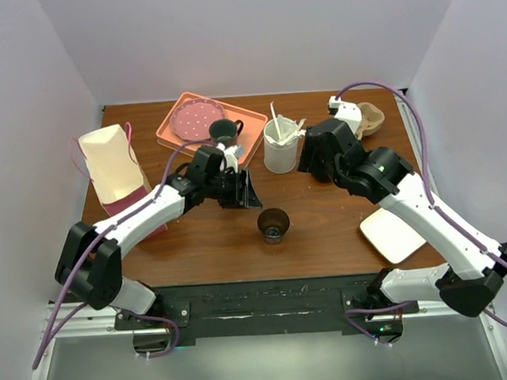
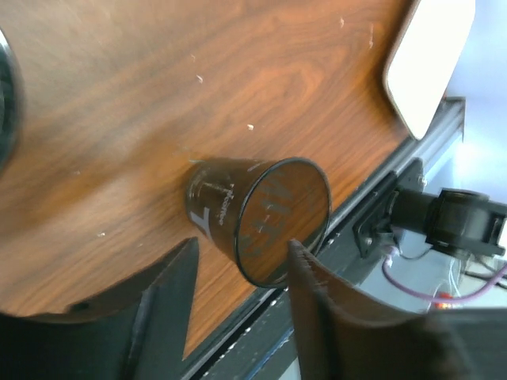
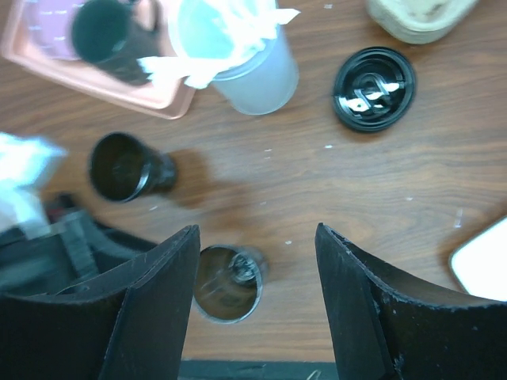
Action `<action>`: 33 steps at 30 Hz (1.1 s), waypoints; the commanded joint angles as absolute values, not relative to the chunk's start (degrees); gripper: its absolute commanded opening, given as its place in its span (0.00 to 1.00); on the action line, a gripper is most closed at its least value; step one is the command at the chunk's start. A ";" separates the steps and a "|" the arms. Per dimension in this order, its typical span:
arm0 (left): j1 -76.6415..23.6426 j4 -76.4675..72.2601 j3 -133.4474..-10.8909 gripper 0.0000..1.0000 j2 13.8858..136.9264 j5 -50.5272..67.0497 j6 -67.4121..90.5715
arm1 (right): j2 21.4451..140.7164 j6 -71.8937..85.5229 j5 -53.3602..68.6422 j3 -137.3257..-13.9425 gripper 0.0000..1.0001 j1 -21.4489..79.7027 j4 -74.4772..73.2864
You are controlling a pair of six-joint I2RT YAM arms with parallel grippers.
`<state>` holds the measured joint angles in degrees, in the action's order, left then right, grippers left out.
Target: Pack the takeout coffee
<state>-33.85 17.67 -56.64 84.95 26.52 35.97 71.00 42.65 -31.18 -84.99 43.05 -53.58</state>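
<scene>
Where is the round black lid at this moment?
In the right wrist view the lid lies on the table, upper right, near the tan bowl, right of the white cup.

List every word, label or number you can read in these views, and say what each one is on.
Black paper cup: white lettering on its side, too blurred and skewed to read.
Round black lid: only glare or raised marks, nothing legible.
No other text is visible in any view.

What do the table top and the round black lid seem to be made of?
Table top: wood or wood-look laminate, dark brown, smooth with a soft sheen; grain lines run across it.
Round black lid: probably thin moulded plastic, glossy; light glints on its raised ridges.
</scene>
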 commanded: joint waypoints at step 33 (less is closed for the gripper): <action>-34.10 41.04 -71.28 1.00 65.74 -1.41 26.54 | 105.46 18.28 -13.98 -84.11 0.41 9.41 -37.09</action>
